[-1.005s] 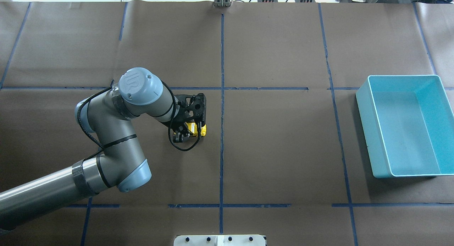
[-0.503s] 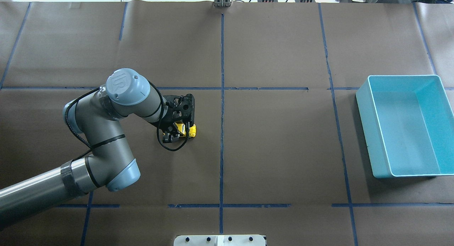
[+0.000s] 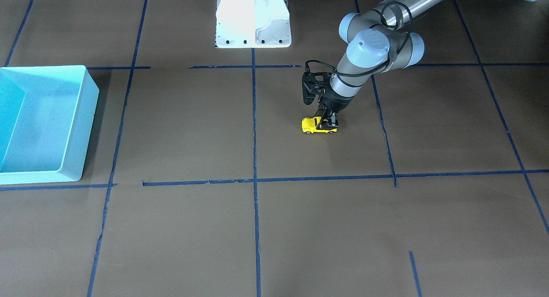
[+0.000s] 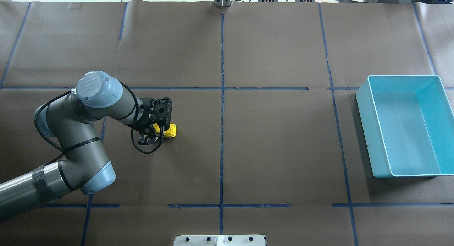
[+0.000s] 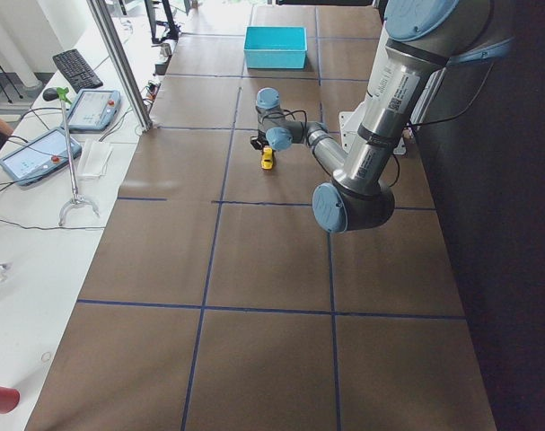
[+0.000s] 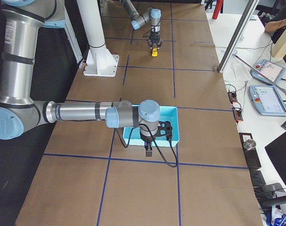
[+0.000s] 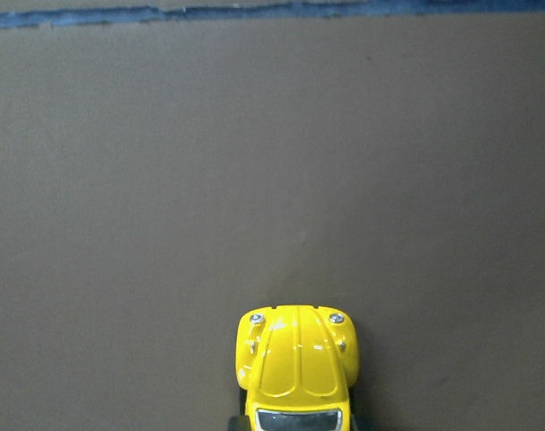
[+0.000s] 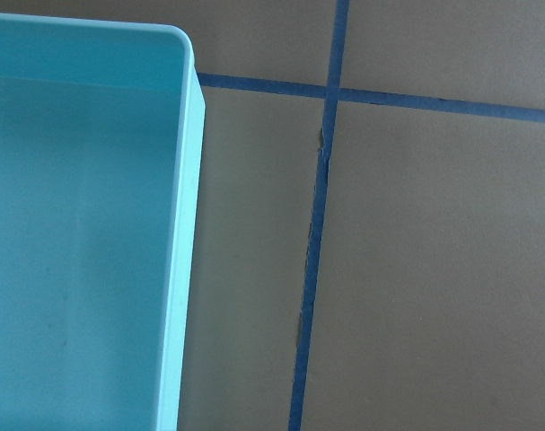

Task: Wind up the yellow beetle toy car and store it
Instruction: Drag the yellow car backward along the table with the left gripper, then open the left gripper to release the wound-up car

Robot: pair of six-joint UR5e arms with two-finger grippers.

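Pinching left claw holds glossy, rounded yellow beetle toy car.

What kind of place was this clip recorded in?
Most likely a robotics lab workcell: a brown-paper-covered table gridded with blue tape, a grey UR robot arm working over it, and touchscreen teach pendants with cables on a white side bench.
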